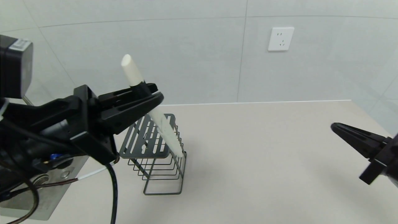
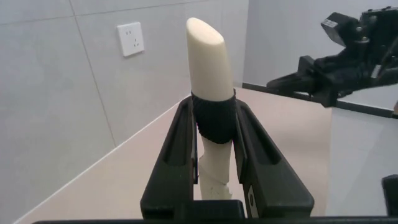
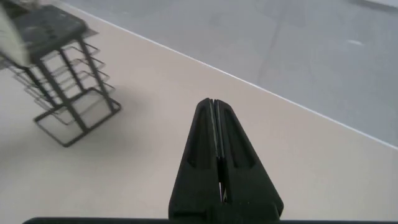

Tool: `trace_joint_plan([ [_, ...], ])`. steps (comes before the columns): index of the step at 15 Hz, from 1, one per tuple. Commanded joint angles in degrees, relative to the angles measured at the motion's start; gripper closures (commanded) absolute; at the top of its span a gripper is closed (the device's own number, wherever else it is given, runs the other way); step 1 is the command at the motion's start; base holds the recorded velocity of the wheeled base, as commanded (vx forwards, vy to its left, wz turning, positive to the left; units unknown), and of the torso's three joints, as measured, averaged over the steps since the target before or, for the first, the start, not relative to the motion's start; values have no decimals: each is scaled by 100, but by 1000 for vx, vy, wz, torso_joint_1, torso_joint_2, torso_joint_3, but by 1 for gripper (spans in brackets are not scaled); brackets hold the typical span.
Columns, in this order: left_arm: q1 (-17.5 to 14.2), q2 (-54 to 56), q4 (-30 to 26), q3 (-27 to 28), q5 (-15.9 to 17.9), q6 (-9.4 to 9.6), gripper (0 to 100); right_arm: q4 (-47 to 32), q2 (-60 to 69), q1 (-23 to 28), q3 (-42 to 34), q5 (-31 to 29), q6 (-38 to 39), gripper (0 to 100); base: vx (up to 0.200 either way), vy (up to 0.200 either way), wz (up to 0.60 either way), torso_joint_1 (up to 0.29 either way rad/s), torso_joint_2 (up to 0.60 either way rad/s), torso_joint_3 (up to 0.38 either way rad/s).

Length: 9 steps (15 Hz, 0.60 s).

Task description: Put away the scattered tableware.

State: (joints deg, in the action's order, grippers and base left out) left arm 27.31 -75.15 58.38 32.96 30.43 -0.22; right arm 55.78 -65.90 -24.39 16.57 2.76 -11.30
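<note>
The left end effector (image 1: pixel 153 93) is clamped around a slim cream-white plastic utensil (image 1: pixel 131 72), held tilted with its lower end over a dark grey wire rack (image 1: pixel 141 140). The rack stands towards the back-left corner of the beige worktop (image 1: pixel 264 155). The right end effector (image 1: pixel 337 127) hangs above the worktop's right edge, jaws pressed together and empty.

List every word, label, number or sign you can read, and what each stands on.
Nothing is legible.
Pale sticker on the black housing, far left: too blurred.
Small mark on the left gripper: too small.
Wall socket: slots only, no print.
White utensil: no print.
</note>
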Motion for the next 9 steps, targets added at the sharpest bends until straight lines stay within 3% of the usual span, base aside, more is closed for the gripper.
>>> trace_joint_plan([
  [1, -252, 827, -459, -53, -2, 83, 100, -173, 1809, 796, -1006, 23, -285, 100, 0, 0, 0, 0, 0, 0],
  [2, -349, 985, -688, -36, -2, 198, 100, -410, 2398, 1051, -1182, 67, -478, 100, 0, 0, 0, 0, 0, 0],
  [4, -481, 1126, -916, -36, -2, 637, 100, -1201, 3584, 1349, -1490, 76, -733, 100, 0, 0, 0, 0, 0, 0],
  [5, -489, 1126, -916, -36, -2, 664, 100, -1272, 3672, 1349, -1516, 76, -742, 100, 0, 0, 0, 0, 0, 0],
  [6, -542, 1108, -925, 17, -2, 866, 100, -2300, 4736, 1437, -1648, 67, -821, 100, 0, 0, 0, 0, 0, 0],
  [9, -665, 1020, -916, 61, 51, 954, 100, -4032, 6072, 2009, -1648, 85, -795, 100, 0, 0, 0, 0, 0, 0],
])
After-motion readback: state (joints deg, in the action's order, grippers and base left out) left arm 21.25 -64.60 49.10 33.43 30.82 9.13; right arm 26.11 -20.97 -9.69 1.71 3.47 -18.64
